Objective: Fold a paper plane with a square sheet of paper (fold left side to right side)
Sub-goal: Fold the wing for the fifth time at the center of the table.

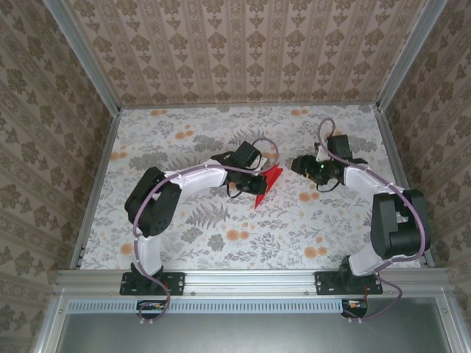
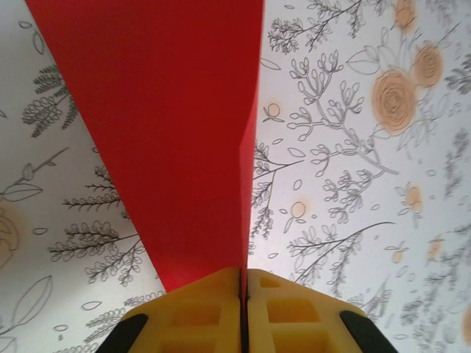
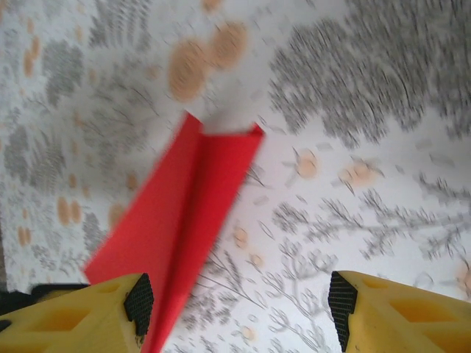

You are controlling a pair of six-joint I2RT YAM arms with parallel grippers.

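No readable text, label, brand, number or sign in any view.
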